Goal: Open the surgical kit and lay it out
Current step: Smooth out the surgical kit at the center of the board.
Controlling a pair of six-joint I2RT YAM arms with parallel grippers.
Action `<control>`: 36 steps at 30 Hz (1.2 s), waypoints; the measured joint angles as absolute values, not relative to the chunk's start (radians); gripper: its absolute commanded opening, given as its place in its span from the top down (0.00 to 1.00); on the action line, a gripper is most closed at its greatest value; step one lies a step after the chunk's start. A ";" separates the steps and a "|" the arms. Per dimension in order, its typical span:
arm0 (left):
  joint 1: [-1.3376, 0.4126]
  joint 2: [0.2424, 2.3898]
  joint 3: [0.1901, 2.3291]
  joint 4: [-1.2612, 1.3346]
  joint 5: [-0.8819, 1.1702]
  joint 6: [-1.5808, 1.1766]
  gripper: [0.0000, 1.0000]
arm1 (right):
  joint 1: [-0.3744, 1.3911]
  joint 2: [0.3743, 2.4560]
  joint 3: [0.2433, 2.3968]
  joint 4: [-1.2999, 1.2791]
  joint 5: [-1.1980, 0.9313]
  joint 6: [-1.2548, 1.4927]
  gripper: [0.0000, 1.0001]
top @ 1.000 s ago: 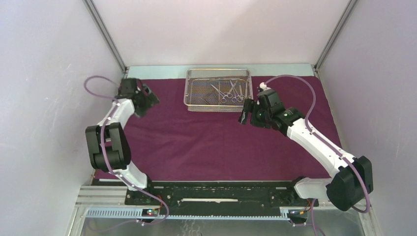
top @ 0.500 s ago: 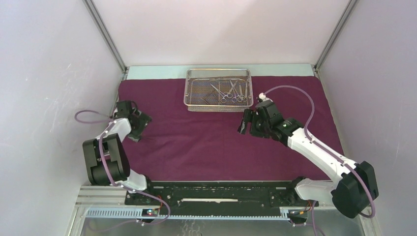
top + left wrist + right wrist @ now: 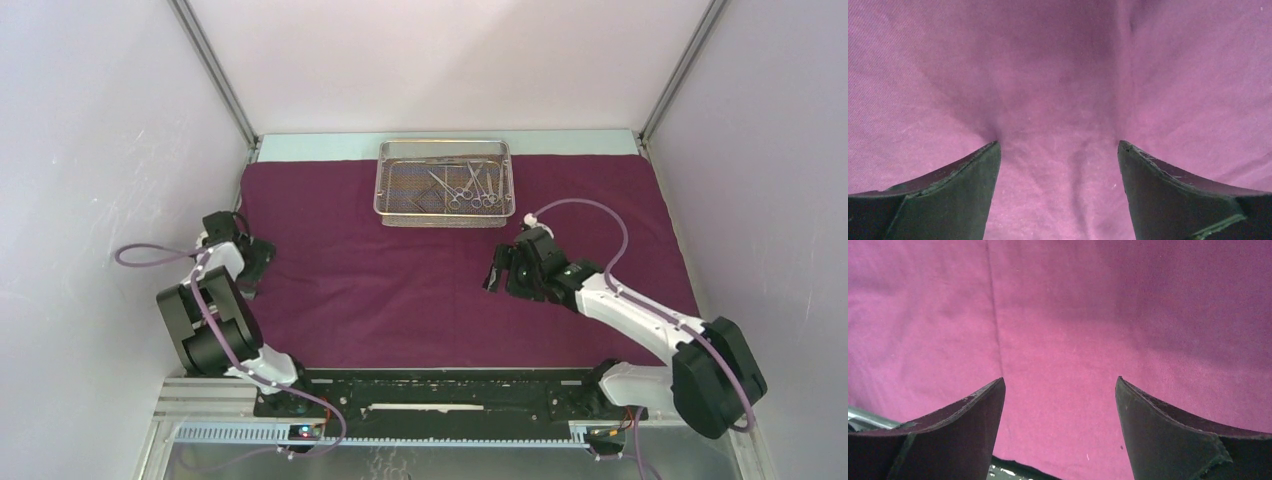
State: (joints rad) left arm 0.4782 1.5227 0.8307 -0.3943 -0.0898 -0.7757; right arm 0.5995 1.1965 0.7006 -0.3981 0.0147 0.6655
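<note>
White enclosure walls (image 3: 450, 60) are boxing in the worktop (image 3: 320, 146), w/ the maroon-purple cloth wrap (image 3: 400, 300) lying spread open over nearly all of it. Wire-mesh tray (image 3: 380, 186) is sitting on the cloth at the far edge, approx. centre, w/ the steel instruments (image 3: 468, 186) lying inside it, bunched twd its right half; ring handles are showing, finer detail too small to tell. Left pincer (image 3: 252, 262) is hovering low over the cloth's left margin, well apart from the tray. In the left wrist view it (image 3: 1058, 147) is standing wide open, nothing btwn the fingers (image 3: 963, 175) but softly creased cloth. Right pincer (image 3: 497, 270) is hanging over the cloth near the tray's near-right corner, not touching it. The right wrist view is showing it (image 3: 1060, 382) gaping open too, empty, w/ a thin fold line running down the cloth ahead of it.
</note>
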 measured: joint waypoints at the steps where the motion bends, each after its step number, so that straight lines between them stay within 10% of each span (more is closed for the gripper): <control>1: 0.468 1.514 0.830 -0.406 -0.105 -0.773 0.08 | 0.600 1.211 0.692 -0.382 0.018 0.671 0.11; 17: 0.469 1.364 0.679 -0.458 -0.263 -0.805 0.12 | 0.631 1.119 0.436 -0.206 0.157 0.926 0.07; 36: 0.641 1.315 0.640 -0.548 -0.336 -0.813 0.12 | 0.669 0.807 0.393 -0.605 0.236 1.069 0.07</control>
State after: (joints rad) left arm 0.6411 1.3151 0.6395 -0.5480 -0.3359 -0.8127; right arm 0.6693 0.8066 0.3931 -0.6048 0.2359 1.0687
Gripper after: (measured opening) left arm 0.879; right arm 0.936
